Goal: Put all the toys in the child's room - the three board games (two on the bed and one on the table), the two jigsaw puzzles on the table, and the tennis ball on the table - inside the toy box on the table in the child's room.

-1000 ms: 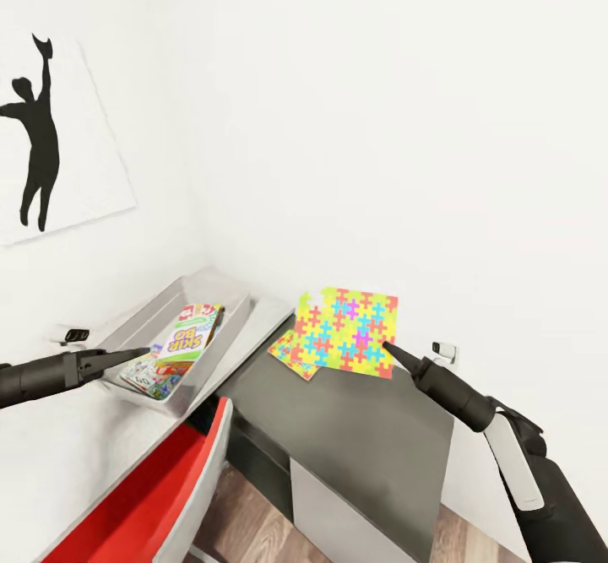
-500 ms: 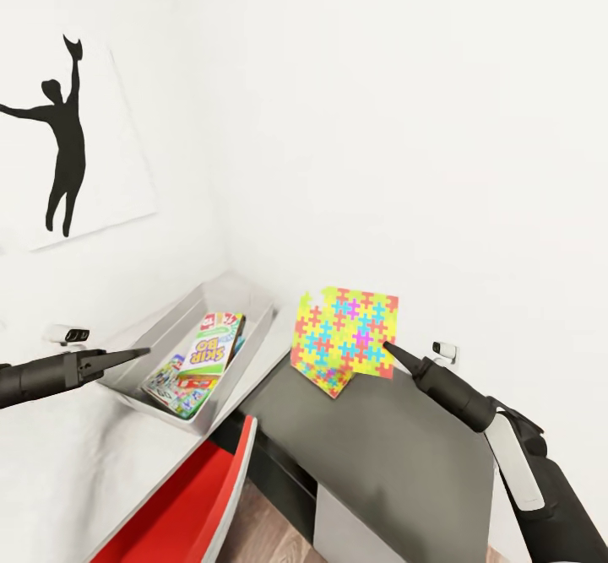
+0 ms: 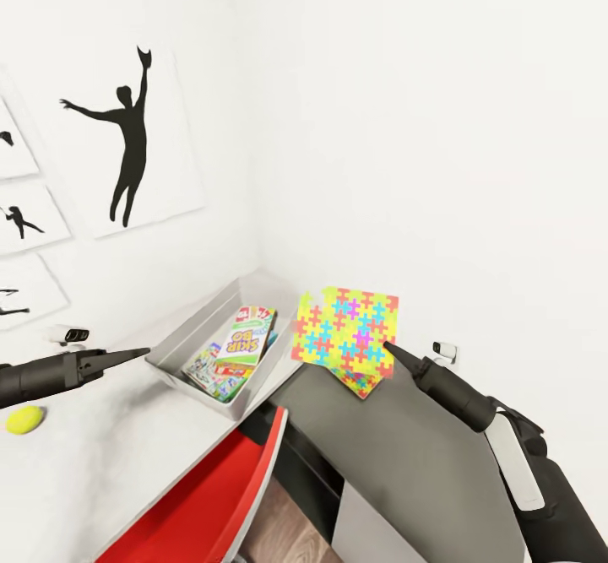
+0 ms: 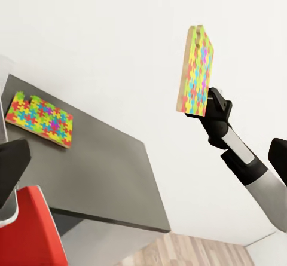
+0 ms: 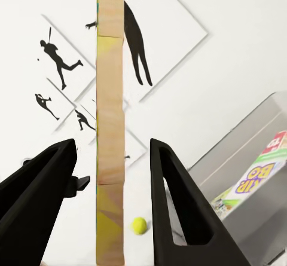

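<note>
Our right gripper (image 3: 390,349) reaches forward, clamped on a puzzle (image 3: 346,330) held upright above the table (image 3: 405,445). Our left gripper (image 3: 139,351) points toward the toy box (image 3: 196,323); whether it is apart we cannot tell. The camera has swung left since earlier, revealing the ball (image 3: 24,419) on the table nearer us than the box. The box holds board games (image 3: 232,352). The second puzzle (image 4: 39,118) lies flat on the table beyond.

The head camera swings left, so more baseball-player pictures (image 3: 127,145) and the tennis ball (image 3: 24,419) on the table (image 3: 101,453) come into view; the arms hold their pose.
</note>
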`<state>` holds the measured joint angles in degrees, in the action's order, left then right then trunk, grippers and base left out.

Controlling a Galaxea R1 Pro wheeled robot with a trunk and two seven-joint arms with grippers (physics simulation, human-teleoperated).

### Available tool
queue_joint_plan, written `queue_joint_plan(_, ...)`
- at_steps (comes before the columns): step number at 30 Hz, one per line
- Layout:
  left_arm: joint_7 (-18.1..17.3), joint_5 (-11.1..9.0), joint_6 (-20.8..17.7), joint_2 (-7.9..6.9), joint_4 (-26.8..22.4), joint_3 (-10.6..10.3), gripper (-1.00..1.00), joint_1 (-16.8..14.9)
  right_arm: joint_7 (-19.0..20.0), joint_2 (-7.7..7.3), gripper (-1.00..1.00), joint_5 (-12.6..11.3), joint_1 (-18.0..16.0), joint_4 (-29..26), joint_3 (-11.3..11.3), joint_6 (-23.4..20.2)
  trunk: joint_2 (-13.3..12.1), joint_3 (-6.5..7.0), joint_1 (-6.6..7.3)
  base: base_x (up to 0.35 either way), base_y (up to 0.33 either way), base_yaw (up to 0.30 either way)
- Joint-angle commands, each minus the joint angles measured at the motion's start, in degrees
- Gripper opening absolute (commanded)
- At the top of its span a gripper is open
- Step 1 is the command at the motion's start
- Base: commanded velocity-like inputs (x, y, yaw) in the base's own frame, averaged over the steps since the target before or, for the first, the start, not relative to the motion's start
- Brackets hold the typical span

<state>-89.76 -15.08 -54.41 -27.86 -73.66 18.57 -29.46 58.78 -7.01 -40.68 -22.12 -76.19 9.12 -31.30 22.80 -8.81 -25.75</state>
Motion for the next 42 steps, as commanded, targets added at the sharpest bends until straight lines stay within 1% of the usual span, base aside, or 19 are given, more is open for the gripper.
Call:
queue_joint_plan(1, -0.2, 0.1, -0.6, 0.0, 0.0, 0.0, 1.0, -0.1, 0.0, -0.02, -1.0, -0.4, 0.0, 0.0, 0.0, -0.4, 0.1, -0.08, -0.03, -0.003, 0.002, 0.256)
queue_joint_plan(12, -0.2, 0.0, -0.6, 0.0, 0.0, 0.0, 1.0, -0.1, -0.1, -0.02, -1.0, -0.4, 0.0, 0.0, 0.0, -0.4, 0.1, 0.39, -0.03, -0.001, 0.024, 0.256)
queue_joint_plan(21, -0.2, 0.1, -0.6, 0.0, 0.0, 0.0, 1.0, -0.1, -0.3, -0.02, -1.0, -0.4, 0.0, -0.1, 0.0, -0.4, 0.1, 0.46, -0.03, -0.085, 0.046, 0.14)
queue_joint_plan(35, -0.2, 0.1, -0.6, 0.05, 0.0, 0.0, 1.0, -0.1, -0.3, -0.02, -1.0, -0.4, 0.0, -0.1, 0.0, -0.5, 0.1, 0.46, -0.03, 0.028, 0.017, 0.285)
queue_joint_plan(42, -0.2, 0.0, -0.6, 0.08, 0.0, 0.0, 1.0, -0.1, -0.4, -0.02, -1.0, -0.4, 0.0, -0.1, 0.0, -0.6, 0.1, 0.46, -0.03, -0.053, 0.002, 0.293)
